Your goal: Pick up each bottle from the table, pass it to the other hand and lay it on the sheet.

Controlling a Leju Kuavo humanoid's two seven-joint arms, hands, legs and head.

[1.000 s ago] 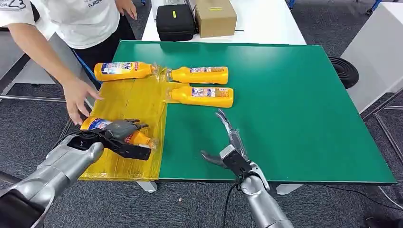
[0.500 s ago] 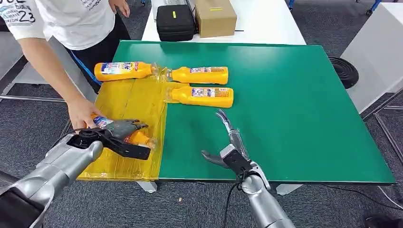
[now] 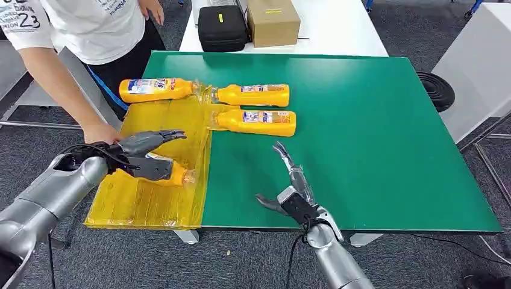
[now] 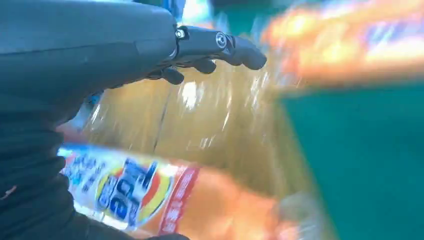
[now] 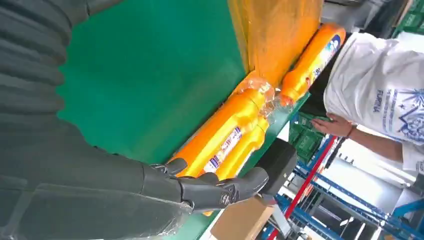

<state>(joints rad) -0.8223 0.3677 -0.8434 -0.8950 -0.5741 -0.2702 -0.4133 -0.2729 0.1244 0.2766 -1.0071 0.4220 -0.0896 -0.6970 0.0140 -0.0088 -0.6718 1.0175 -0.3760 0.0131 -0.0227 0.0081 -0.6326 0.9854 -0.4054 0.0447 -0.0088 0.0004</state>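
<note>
Over the green table [image 3: 373, 132], both the left hand [image 3: 144, 155] and right hand [image 3: 288, 180] hang released, fingers spread.

You have four orange bottles [image 3: 155, 90] [image 3: 253, 95] [image 3: 257, 122] [image 3: 167, 173] — three lying at the far side, one under the left hand. One yellow sheet [image 3: 150, 201], one black case [image 3: 222, 27], one cardboard box [image 3: 273, 21] — and one person [image 3: 90, 30].

Your green table [image 3: 373, 138], yellow sheet [image 3: 150, 192] draped over its left edge, two orange bottles [image 3: 256, 108] beside the sheet's far end, a third bottle [image 3: 155, 89] near the far left corner
</note>
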